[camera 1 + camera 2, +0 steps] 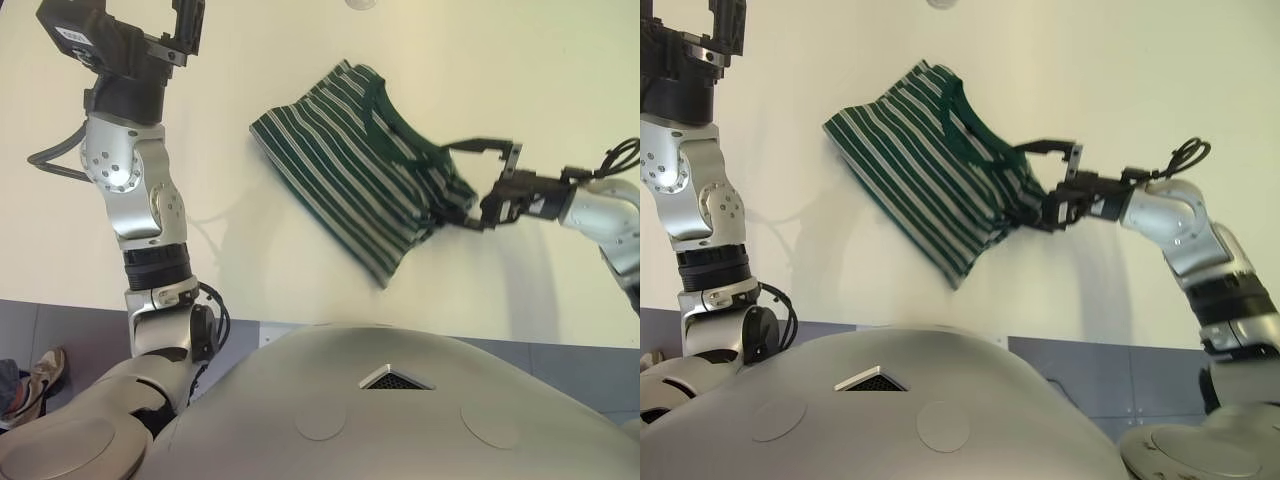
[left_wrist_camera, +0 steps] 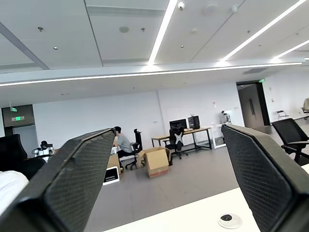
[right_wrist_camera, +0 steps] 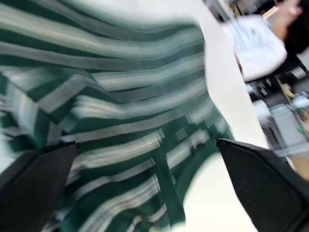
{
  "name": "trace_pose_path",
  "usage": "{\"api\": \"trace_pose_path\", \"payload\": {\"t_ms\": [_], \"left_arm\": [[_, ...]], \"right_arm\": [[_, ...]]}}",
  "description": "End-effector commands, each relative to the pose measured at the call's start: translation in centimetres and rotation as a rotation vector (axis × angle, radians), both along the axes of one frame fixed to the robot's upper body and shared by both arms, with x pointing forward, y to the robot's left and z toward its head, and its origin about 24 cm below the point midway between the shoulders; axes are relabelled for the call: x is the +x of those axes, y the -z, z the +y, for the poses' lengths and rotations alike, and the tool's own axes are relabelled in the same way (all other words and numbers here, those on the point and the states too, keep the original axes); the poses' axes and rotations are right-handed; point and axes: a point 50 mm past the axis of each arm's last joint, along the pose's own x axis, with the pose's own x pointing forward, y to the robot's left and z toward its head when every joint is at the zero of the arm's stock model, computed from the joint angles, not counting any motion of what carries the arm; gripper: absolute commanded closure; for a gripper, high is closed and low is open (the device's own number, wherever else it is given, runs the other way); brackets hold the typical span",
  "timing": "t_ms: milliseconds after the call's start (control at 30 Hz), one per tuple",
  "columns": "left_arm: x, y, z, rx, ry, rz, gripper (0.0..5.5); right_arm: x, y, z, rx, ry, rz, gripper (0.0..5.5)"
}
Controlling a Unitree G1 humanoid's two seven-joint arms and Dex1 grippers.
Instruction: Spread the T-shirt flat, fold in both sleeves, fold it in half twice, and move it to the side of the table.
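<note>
Since the folded T-shirt (image 1: 345,160) lies just left of my right claw (image 1: 455,185), its long axis slanting from far left to near right across the pale bench (image 1: 250,250), the right arm is nearer. That claw is spread wide at the soft, green-and-white striped edge. My left claw (image 2: 169,140) hovers open, well apart.
</note>
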Motion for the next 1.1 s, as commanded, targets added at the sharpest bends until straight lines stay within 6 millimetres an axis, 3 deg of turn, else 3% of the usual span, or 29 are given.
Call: {"api": "trace_pose_path", "payload": {"t_ms": [33,100,233,333,467,600,700,800,967,1100], "left_arm": [[-0.9,-0.3,-0.8,0.057,0.03,-0.02,1.46],[-1.0,-0.3,-0.8,0.059,0.028,-0.023,1.46],[-1.2,-0.3,-0.9,0.062,0.028,-0.026,1.46],[-1.5,0.0,-1.1,0.054,0.034,-0.023,1.46],[-1.5,0.2,-1.5,0.047,0.046,-0.022,1.46],[-1.4,0.2,-1.7,0.036,0.05,-0.024,1.46],[-1.4,0.4,-1.9,0.025,0.052,-0.024,1.46],[-1.4,0.5,-2.0,0.017,0.054,-0.023,1.46],[-1.3,1.0,-2.4,0.013,0.065,-0.011,1.46],[-1.5,1.3,-2.7,0.014,0.072,-0.003,1.46]], "right_arm": [[-4.0,-5.9,1.3,0.171,-0.239,0.098,0.13],[-3.4,-6.7,0.7,0.2,-0.201,0.092,0.13],[-0.2,-8.0,0.2,0.281,-0.032,-0.005,0.13],[2.0,-7.7,2.9,0.346,0.003,-0.063,0.13],[5.4,-5.1,8.1,0.282,0.03,-0.194,0.13],[8.7,-2.2,11.7,0.207,0.071,-0.242,0.13],[10.5,1.9,14.3,0.127,0.13,-0.212,0.13],[11.0,5.9,16.1,0.048,0.175,-0.175,0.13],[12.1,10.1,16.6,-0.153,0.314,-0.252,0.13],[13.5,10.5,15.5,-0.156,0.57,-0.267,0.13]]}}
